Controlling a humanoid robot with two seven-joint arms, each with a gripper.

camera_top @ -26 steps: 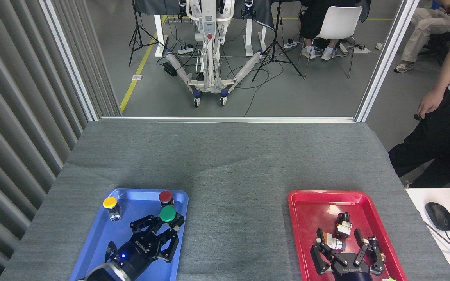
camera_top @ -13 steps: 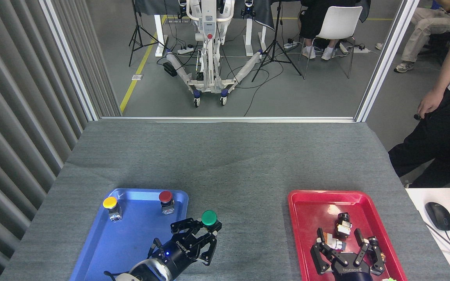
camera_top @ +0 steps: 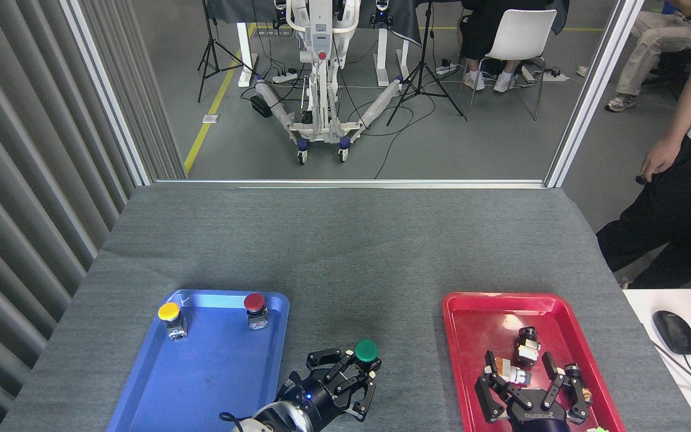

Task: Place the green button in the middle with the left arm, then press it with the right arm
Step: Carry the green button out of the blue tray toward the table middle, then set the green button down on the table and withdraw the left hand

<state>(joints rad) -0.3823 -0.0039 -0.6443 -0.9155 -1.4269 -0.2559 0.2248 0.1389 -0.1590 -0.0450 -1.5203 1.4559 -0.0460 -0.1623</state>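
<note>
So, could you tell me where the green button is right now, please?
In the head view, the green button is held in the left hand, over the grey cloth between the blue tray and the red tray.

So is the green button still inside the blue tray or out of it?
Out. The green button sits in the left end effector over grey cloth, right of the blue tray.
</note>
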